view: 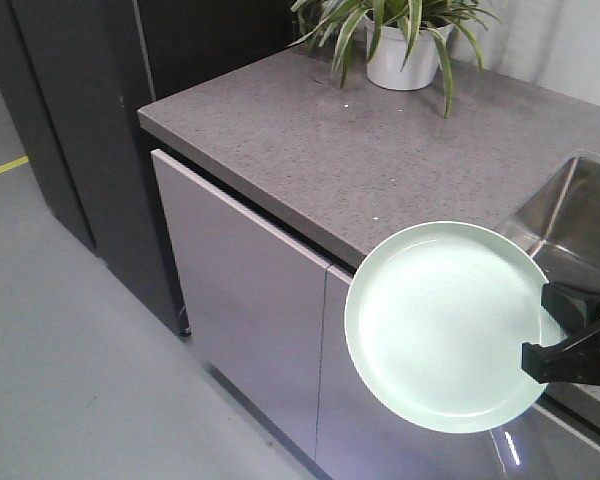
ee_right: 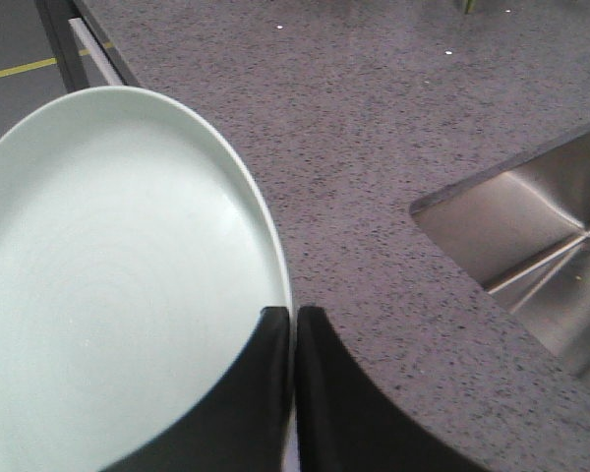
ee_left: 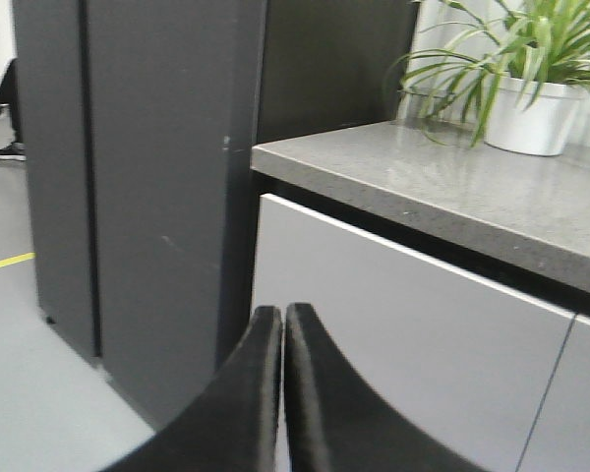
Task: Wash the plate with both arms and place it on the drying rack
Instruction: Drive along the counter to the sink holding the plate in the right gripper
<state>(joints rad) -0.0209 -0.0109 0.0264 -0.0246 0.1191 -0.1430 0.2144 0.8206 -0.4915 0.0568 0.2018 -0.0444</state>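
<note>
Dark cupboard (view: pixel 80 120): tall, far left, standing on the floor.
Left gripper (ee_left: pixel 282 320): its two black fingers are pressed flat together with nothing between them. It points level at the dark cupboard and the front of the counter.
Counter (view: pixel 330 140): grey and speckled, with pale doors under it.
Plant pot (view: pixel 408 55): white with long green leaves, at the far side of the counter.
Plate (view: pixel 440 325): pale green, up in the air, tipped up on its edge. It is at the near edge of the counter, just left of the sink.
Right gripper (ee_right: pixel 293 317): reaches in from the right and pinches the plate's right rim.
Sink (view: pixel 570 220): shiny steel, far right.
</note>
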